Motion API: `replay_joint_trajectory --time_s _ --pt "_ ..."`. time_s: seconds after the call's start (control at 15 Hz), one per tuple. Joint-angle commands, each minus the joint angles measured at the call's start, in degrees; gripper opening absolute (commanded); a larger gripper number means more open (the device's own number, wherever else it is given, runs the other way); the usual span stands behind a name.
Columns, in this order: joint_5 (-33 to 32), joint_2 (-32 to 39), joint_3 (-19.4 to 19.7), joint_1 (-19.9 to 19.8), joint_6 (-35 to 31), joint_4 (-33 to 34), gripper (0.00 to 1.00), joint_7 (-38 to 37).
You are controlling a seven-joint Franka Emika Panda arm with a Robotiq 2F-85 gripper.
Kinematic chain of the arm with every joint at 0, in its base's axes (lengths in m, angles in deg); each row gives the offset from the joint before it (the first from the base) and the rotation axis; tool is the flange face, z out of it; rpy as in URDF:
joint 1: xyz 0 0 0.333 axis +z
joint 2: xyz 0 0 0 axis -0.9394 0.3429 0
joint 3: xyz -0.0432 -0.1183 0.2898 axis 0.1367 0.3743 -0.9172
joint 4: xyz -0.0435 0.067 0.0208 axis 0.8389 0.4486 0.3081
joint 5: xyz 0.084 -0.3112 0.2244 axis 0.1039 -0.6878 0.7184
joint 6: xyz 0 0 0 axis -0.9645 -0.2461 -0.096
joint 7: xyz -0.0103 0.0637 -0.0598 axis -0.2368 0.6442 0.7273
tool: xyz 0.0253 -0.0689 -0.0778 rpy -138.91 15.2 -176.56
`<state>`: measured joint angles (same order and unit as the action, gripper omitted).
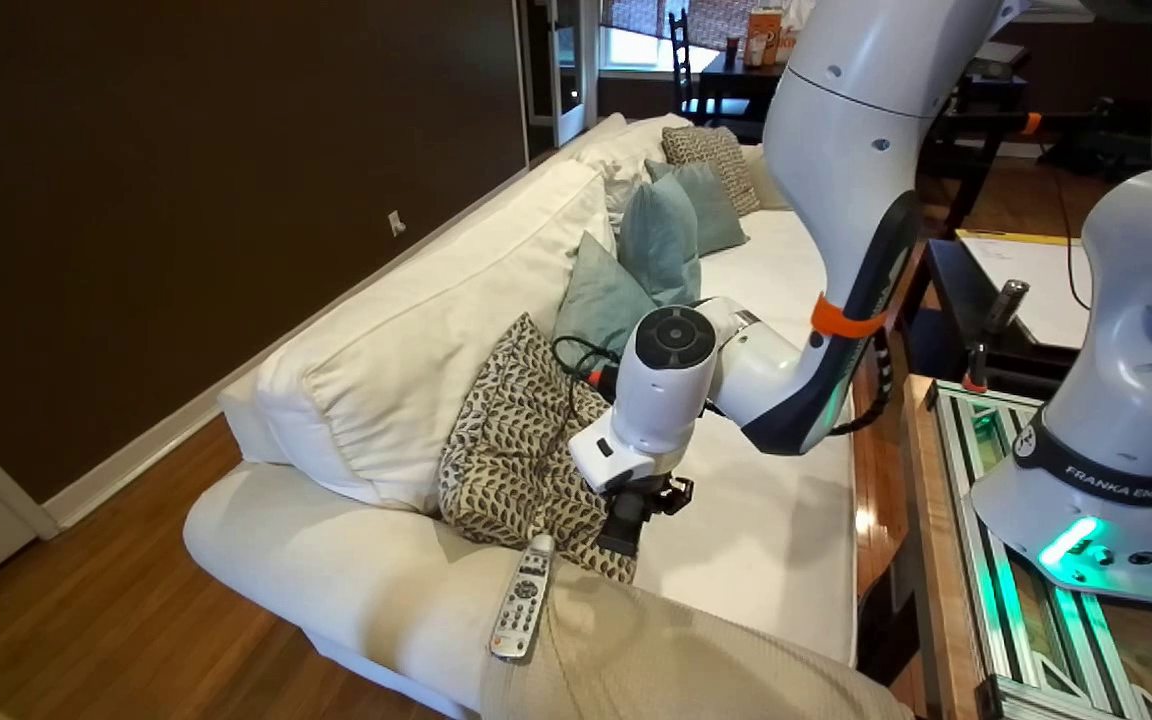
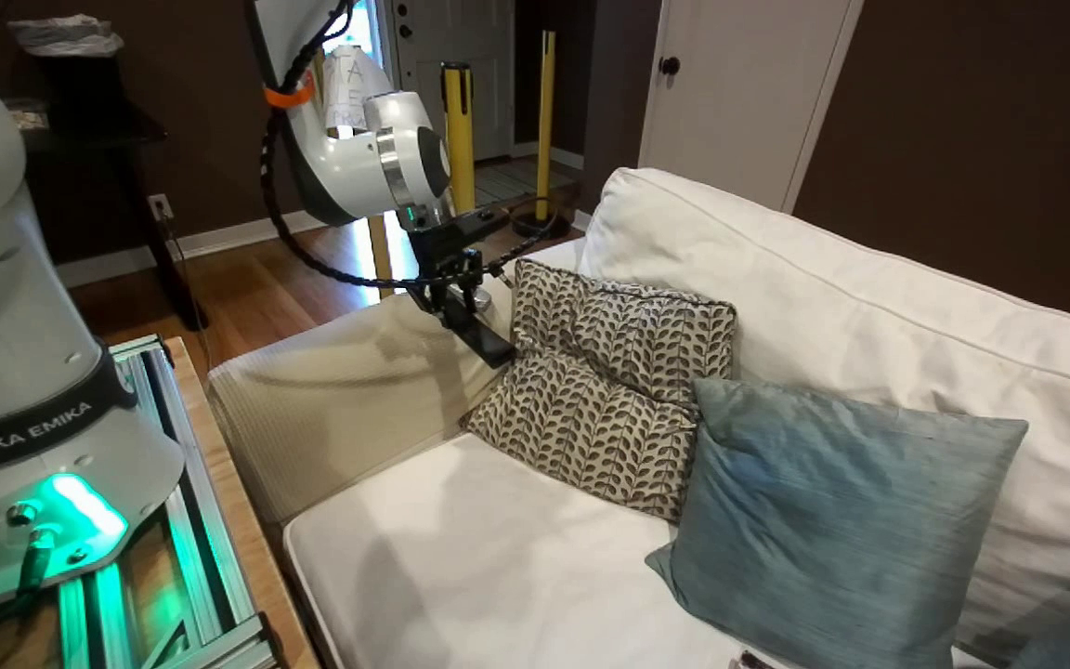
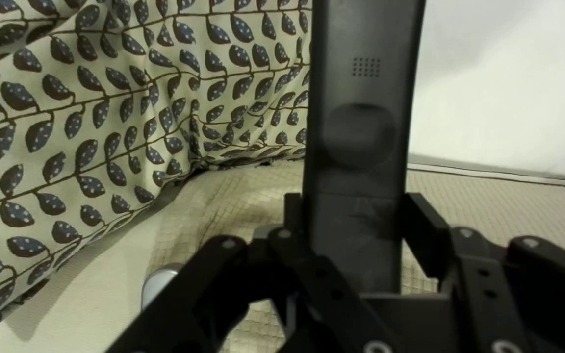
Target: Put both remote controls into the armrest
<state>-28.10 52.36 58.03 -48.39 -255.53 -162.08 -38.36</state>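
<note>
The gripper (image 3: pixel 356 230) pinches the black remote (image 3: pixel 361 137) — its jaws pressed to the two long edges in the wrist view — and holds it in the air by the seat side of the armrest (image 1: pixel 366 570). Much of the black remote juts beyond the jaws, its free end tilted downward in both exterior views; whether that end touches the patterned cushion (image 2: pixel 609 400) I cannot tell. The silver remote (image 1: pixel 524 600) lies on top of the armrest, buttons up, lower than the gripper and apart from it, one end toward the armrest's seat side. In the wrist view only its rounded tip shows, left of the jaws, the rest mostly hidden. It lies by the edge of a beige cover (image 1: pixel 676 640) that drapes part of the armrest. The patterned cushion leans in beside the armrest; a teal cushion (image 2: pixel 832 520) stands farther from it. The white seat (image 2: pixel 498 576) runs up to the armrest's inner face.
</note>
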Motion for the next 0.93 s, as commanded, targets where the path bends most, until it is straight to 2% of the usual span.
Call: replay_joint_trajectory --time_s 0.0,0.27,0.47,0.53,0.6,0.73,0.87 --pt "-2.0 -0.8 0.4 2.9 0.0 0.8 0.29 -1.0" --pt "-1.6 -0.7 -1.2 5.6 -0.4 2.8 0.29 -0.3" --pt "2.1 0.8 -6.2 3.3 -1.9 3.9 0.29 2.5" --pt "0.2 1.2 -11.7 -1.7 -0.5 4.6 0.29 1.5" --pt "0.5 1.9 -13.2 -2.4 -0.5 5.0 0.29 1.8" --pt "2.7 3.5 -18.3 -6.4 0.4 5.6 0.29 3.7" --pt "3.6 5.1 -20.7 -8.5 0.8 6.6 0.29 4.2"
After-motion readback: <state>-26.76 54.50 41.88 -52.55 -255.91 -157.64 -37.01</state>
